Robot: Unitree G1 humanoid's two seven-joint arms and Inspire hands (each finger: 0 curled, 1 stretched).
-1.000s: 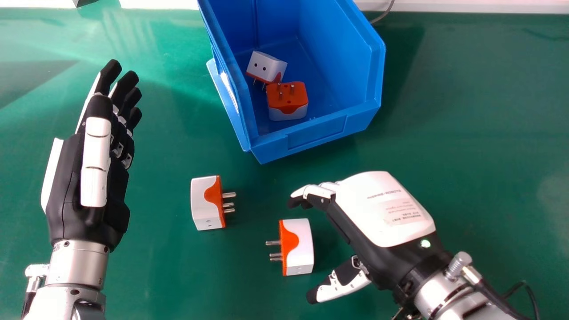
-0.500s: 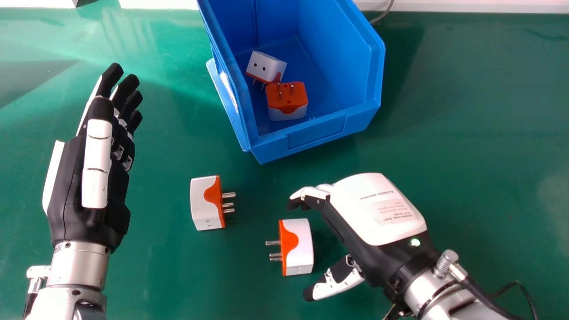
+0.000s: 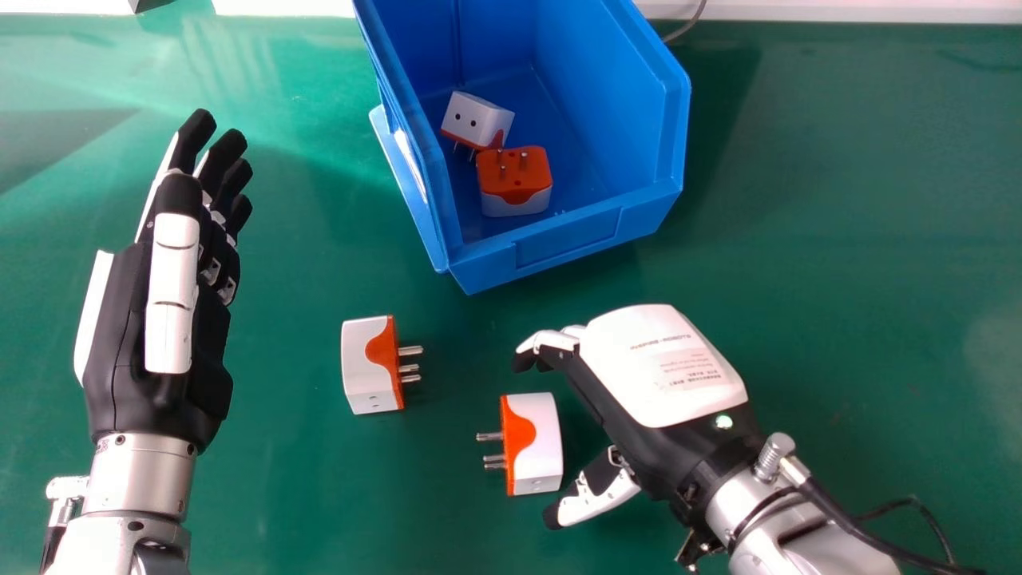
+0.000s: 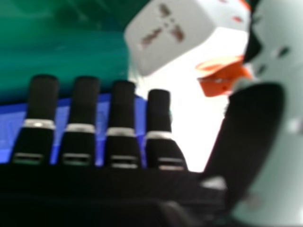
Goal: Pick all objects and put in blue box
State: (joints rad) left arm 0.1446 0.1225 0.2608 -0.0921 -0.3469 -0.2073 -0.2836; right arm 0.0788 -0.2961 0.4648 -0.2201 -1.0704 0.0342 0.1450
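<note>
Lying beside right hand (image 3: 659,367): 1 adapter (image 3: 541,443)

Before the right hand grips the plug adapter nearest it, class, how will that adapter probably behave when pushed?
The plug adapter looks like hard plastic, so it should feel stiff. Its boxy, flat-sided body will probably slide rather than roll. Its smooth white shell may be slippery.

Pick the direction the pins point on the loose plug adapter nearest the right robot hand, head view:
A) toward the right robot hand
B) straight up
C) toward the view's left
C: the plug adapter lies with its metal pins pointing to the view's left, away from the right robot hand.
</note>
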